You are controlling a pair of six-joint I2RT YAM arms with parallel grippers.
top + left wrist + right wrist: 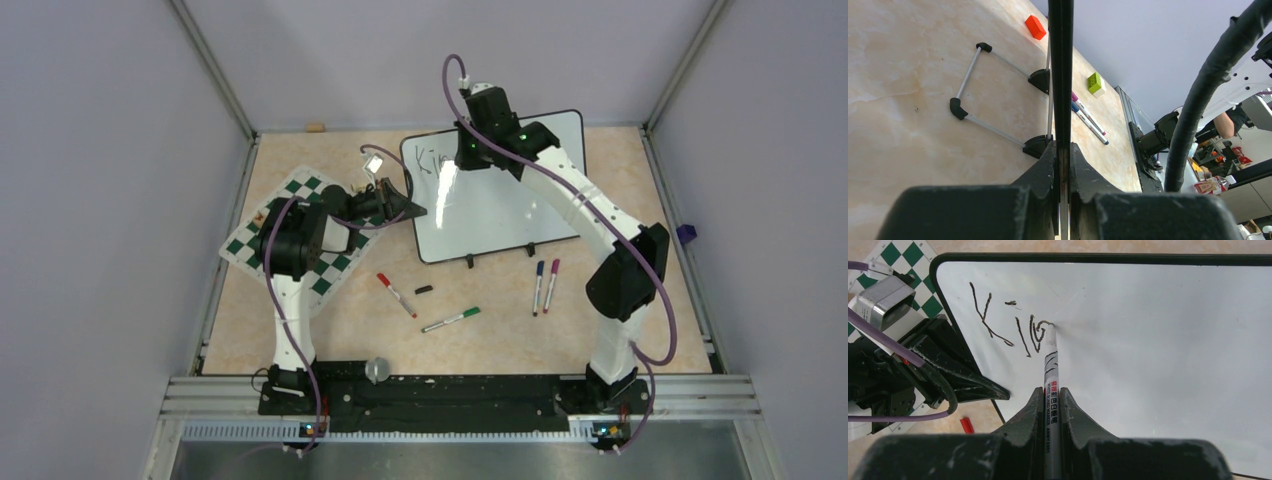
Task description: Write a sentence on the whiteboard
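The whiteboard (pixel 500 195) lies tilted at the back middle of the table. Its surface fills the right wrist view (pixel 1158 340). My left gripper (pixel 405 207) is shut on the board's left edge, which shows edge-on as a black bar (pixel 1060 75) between my left fingers (pixel 1045 170). My right gripper (pixel 1050 395) is shut on a white marker (pixel 1050 365) whose tip touches the board. The sentence (pixel 1008 322) reads only "Kin" in black near the board's top left corner (pixel 432 160). My right gripper (pixel 466 150) hovers over that corner.
A green-and-white chess mat (pixel 310 262) lies under the left arm. Red (pixel 397 295), green (pixel 450 320), blue (pixel 538 288) and magenta (pixel 551 285) markers and a black cap (pixel 424 290) lie in front of the board. Orange (pixel 1035 26) and green (pixel 1095 82) blocks lie beyond.
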